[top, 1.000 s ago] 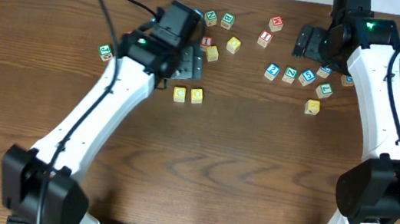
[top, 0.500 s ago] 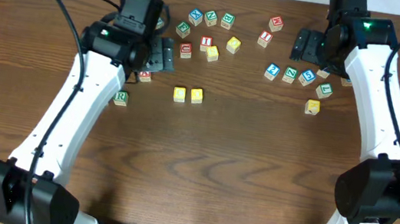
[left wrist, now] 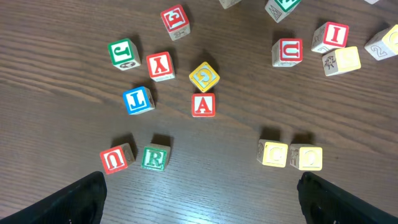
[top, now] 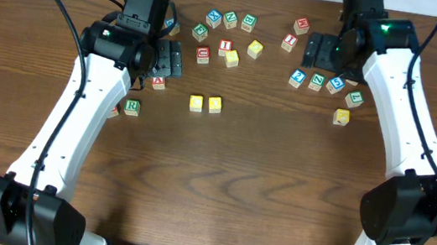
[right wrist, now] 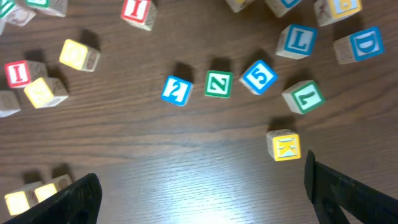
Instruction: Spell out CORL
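Note:
Two yellow blocks (top: 196,103) (top: 215,103) lie side by side mid-table; their letters are too faint to read. They also show in the left wrist view (left wrist: 273,153) (left wrist: 306,157). A green R block (top: 132,107) (left wrist: 155,157) lies to their left beside a red U block (left wrist: 116,158). A blue T block (left wrist: 138,100) lies above the R. A green L block (top: 354,98) (right wrist: 303,97) and a blue L block (right wrist: 298,40) lie at the right. My left gripper (top: 168,58) (left wrist: 199,208) is open and empty above the R and the yellow pair. My right gripper (top: 319,49) (right wrist: 199,199) is open and empty.
Loose letter blocks are scattered along the back: red A (left wrist: 203,104), yellow G (left wrist: 204,76), red Y (left wrist: 160,65), green J (left wrist: 124,53). Blue 2 (right wrist: 176,90), green Z (right wrist: 218,84), blue 5 (right wrist: 258,77) and yellow K (top: 341,117) lie at the right.
My left arm has swung left, away from the back cluster, uncovering the green R block. My right gripper has shifted a little left.

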